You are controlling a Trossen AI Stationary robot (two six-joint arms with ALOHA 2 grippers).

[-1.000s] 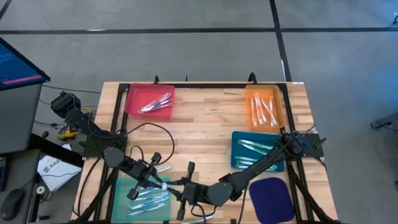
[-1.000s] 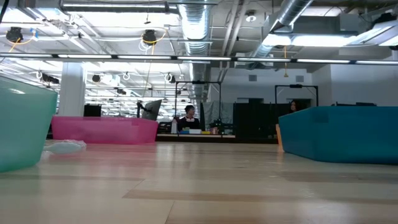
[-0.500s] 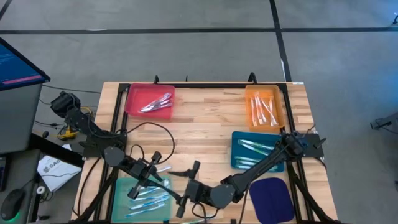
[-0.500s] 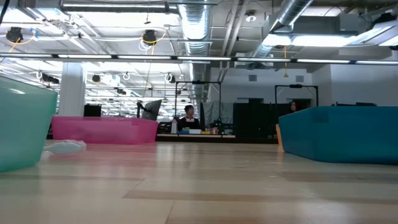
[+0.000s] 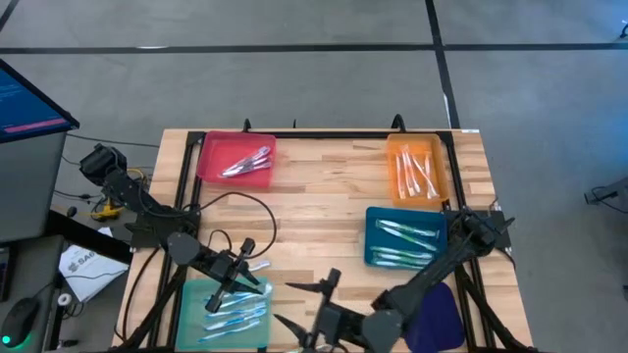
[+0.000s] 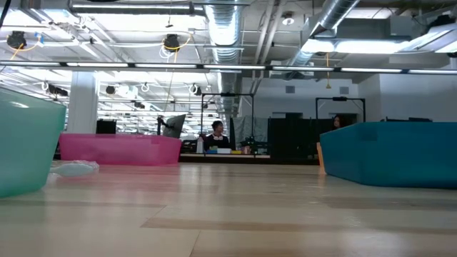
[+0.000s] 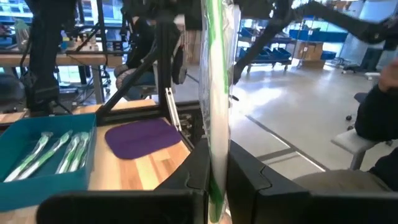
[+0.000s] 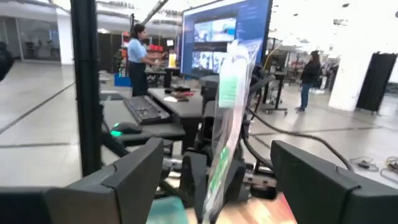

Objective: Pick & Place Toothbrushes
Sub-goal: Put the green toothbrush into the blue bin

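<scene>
The tabletop [image 5: 324, 211] carries five holders. The mint tray [image 5: 196, 316] of toothbrushes lies just under and beside the left jaws. The purple mat [image 5: 437, 299] sits behind the right jaws. The blue tray [image 5: 373, 235], pink tray [image 5: 211, 162] and orange tray [image 5: 392, 169] are all well apart from both.

What has changed is the right gripper [image 5: 291, 303]. A second ago its jaws were closed up against the left gripper's. Now they are spread wide with nothing between them, and they have drawn back, leaving a clear gap between the two grippers. The left gripper [image 7: 214, 186] has not moved and is clamped on one wrapped toothbrush [image 7: 214, 93] with green parts.

That looks like a finished handover. The toothbrush now belongs to the left arm alone, and what likely remains is lowering it into the mint tray beneath.

The toothbrush's long axis runs crosswise to the left fingers [image 7: 252, 180], and most of its length sticks out on one side of the jaws. From the right wrist it appears centred in the gap between the open right jaws, but farther off. I cannot tell which end carries the bristles.
</scene>
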